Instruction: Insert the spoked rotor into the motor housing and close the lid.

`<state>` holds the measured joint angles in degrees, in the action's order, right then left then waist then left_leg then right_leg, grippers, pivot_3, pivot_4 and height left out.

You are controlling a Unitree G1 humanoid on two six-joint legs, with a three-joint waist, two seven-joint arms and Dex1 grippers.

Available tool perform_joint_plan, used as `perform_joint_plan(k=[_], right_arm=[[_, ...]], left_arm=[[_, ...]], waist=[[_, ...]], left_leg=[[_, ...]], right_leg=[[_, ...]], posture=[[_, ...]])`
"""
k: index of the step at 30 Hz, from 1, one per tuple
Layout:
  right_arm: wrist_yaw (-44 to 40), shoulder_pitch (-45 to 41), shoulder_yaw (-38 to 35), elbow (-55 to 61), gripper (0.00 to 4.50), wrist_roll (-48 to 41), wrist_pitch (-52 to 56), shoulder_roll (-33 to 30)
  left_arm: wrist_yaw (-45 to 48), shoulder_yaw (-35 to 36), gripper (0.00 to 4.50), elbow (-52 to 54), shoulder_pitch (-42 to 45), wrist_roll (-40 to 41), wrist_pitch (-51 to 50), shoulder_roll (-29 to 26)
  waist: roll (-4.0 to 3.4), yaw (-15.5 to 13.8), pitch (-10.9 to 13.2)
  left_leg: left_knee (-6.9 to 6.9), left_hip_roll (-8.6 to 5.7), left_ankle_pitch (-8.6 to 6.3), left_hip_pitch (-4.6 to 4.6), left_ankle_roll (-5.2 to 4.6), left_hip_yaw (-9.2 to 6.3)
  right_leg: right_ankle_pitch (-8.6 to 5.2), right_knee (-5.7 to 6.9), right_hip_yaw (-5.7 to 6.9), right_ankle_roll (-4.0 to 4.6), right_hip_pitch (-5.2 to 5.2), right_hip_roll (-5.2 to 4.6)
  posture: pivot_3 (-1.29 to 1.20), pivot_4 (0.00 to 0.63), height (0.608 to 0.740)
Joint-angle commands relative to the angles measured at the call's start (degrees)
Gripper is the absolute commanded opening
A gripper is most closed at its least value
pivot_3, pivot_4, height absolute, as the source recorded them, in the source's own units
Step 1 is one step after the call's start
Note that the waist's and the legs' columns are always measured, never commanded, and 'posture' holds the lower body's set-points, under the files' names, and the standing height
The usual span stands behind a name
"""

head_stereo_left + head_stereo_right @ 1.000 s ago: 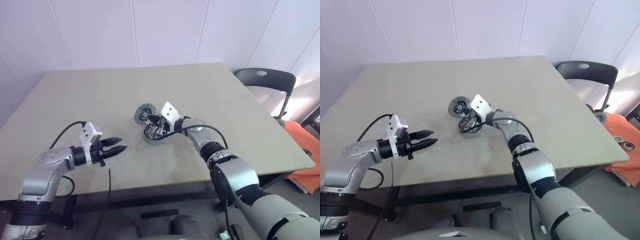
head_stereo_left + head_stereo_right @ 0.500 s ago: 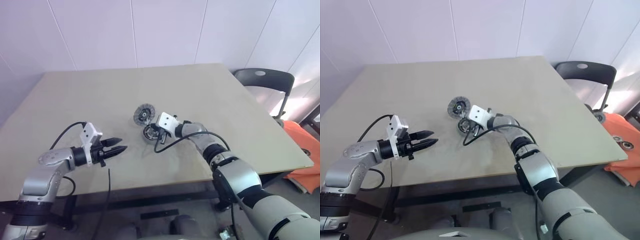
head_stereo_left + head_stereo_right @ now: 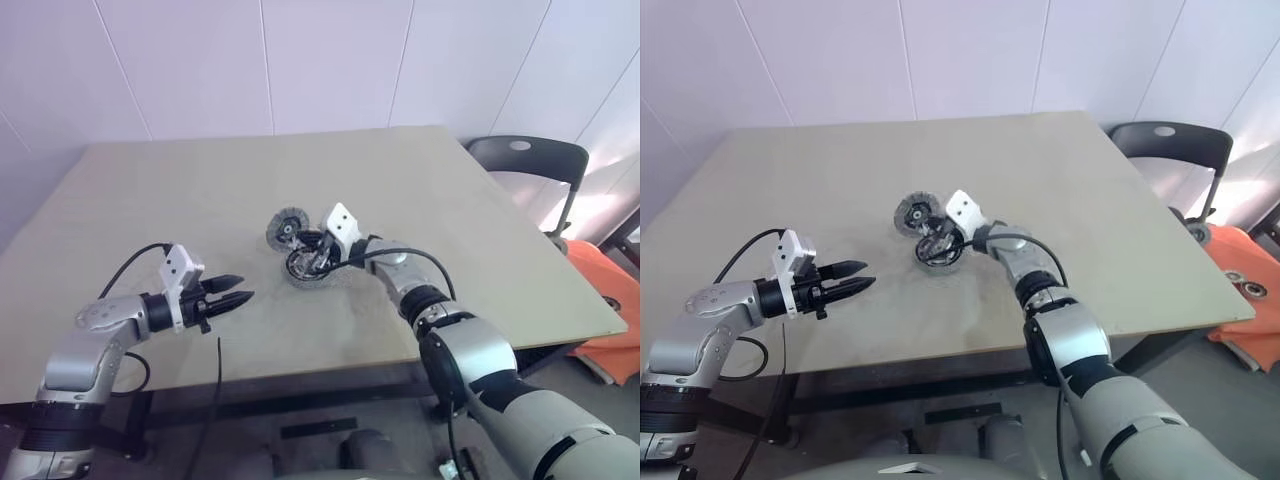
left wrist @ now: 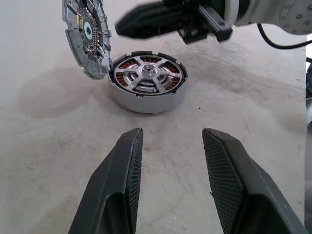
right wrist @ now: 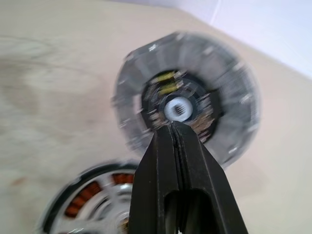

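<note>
The motor housing [image 4: 146,95] lies flat on the table [image 3: 200,180], copper windings showing around its inside. The silvery spoked rotor [image 4: 147,73] sits inside it. The lid [image 4: 87,36] stands tilted on its edge, leaning against the housing's rim, its inner face toward my right gripper. My right gripper [image 3: 303,242] is shut with nothing in it and hovers just above the housing; its tips [image 5: 171,126] point at the lid's [image 5: 224,102] centre. I cannot tell whether they touch it. My left gripper [image 4: 171,131] is open and empty, well short of the housing.
A dark chair [image 3: 530,160] stands past the table's right edge, with an orange object [image 3: 610,300] on the floor beside it. A black cable [image 3: 218,370] hangs from my left arm over the table's front edge.
Half a second ago my right hand had dipped toward the housing; it is back up near where it was a second ago. Lid, housing and left arm have not moved.
</note>
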<state>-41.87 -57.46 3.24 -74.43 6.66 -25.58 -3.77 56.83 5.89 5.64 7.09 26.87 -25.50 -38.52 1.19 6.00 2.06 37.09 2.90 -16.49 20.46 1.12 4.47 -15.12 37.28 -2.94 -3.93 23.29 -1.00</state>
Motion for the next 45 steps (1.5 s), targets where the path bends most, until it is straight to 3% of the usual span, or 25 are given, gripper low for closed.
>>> perform_joint_plan(k=[1, 6, 14, 17, 24, 29, 34, 41, 45], right_arm=[[1.9, -0.5, 3.4, 0.7, 0.00, 4.0, -1.6, -1.0], [6.3, 1.4, 9.5, -0.2, 0.00, 11.1, -0.8, -2.1], [7.5, -0.4, 7.0, 0.1, 0.00, 8.1, 0.1, -1.8], [-0.6, -2.7, 4.7, 2.2, 0.00, 4.3, -4.0, -2.5], [-30.6, -12.1, 3.5, 6.8, 0.00, -3.2, -13.4, -8.0], [-33.0, -15.9, 10.9, 4.7, 0.00, 5.5, -24.9, -12.2], [-18.4, -18.8, 23.3, 3.2, 0.00, 22.6, -37.6, -15.7], [27.1, -25.9, 49.5, 4.3, 0.00, 57.8, -38.7, -17.2], [42.6, -28.1, 60.7, 1.6, 0.00, 68.9, -36.1, -15.2]], left_arm=[[-0.2, 1.1, 2.09, 0.6, 0.9, 0.3, 0.9, -0.3], [-0.2, 1.4, 2.09, 0.6, 0.7, 0.5, 0.9, -0.3], [-0.5, 1.3, 2.09, 1.0, 0.5, 0.5, 0.7, -0.3], [-0.4, 1.3, 2.09, 1.4, 0.4, 0.7, 0.5, -0.4], [0.4, 0.9, 2.09, 0.2, 1.3, 0.3, 1.4, -0.3], [0.1, -0.2, 2.09, -0.6, 2.2, -0.4, 2.2, 1.0], [0.0, -0.5, 2.09, -0.1, 2.2, -0.4, 2.0, 1.3], [-1.4, -2.0, 2.09, 2.8, 1.3, -0.4, 1.1, 2.8], [-2.3, -2.1, 2.09, 3.9, 0.4, 0.0, 0.6, 3.1]], waist=[[0.00, 0.0, 0.0], [0.00, -0.1, 0.0], [0.02, -0.1, 0.0], [-0.02, -0.1, 0.0], [-0.10, 0.0, 0.1], [-0.09, -0.2, 0.1], [-0.11, -0.2, 0.1], [-0.15, 0.0, 0.1], [-0.13, -0.1, 0.1]], left_leg=[[0.00, -0.01, 0.00, 0.00, 0.00, 0.01], [0.01, -0.02, 0.00, 0.01, 0.00, 0.01], [0.05, -0.02, 0.00, -0.05, 0.00, 0.01], [0.04, -0.03, 0.00, 0.00, 0.00, 0.01], [0.01, -0.02, 0.00, -0.01, -0.01, -0.02], [0.02, -0.01, 0.00, -0.05, -0.01, -0.03], [0.02, -0.05, 0.00, 0.01, 0.00, 0.04], [-0.01, -0.05, 0.03, 0.15, 0.06, 0.14], [0.06, -0.20, 0.09, 0.64, 0.14, 0.16]], right_leg=[[0.00, 0.00, 0.00, 0.00, 0.00, -0.01], [-0.01, -0.01, -0.01, 0.01, 0.00, -0.02], [-0.01, 0.02, -0.01, 0.01, -0.06, -0.01], [0.00, 0.00, -0.01, 0.00, -0.03, -0.01], [0.01, 0.00, 0.07, -0.03, -0.02, 0.03], [0.01, -0.01, 0.10, -0.01, -0.07, 0.00], [-0.01, 0.01, 0.05, 0.02, 0.04, -0.12], [-0.28, 0.24, -0.14, 0.52, 0.38, -0.24], [-0.33, 0.47, -0.14, 0.59, 0.94, -0.43]], posture=[[0.00, 0.000, 0.740], [0.00, 0.000, 0.740], [0.00, 0.000, 0.740], [0.00, 0.000, 0.740], [0.00, 0.000, 0.740], [0.00, 0.000, 0.740], [0.00, 0.000, 0.740], [0.00, 0.000, 0.740], [0.00, 0.000, 0.740]])
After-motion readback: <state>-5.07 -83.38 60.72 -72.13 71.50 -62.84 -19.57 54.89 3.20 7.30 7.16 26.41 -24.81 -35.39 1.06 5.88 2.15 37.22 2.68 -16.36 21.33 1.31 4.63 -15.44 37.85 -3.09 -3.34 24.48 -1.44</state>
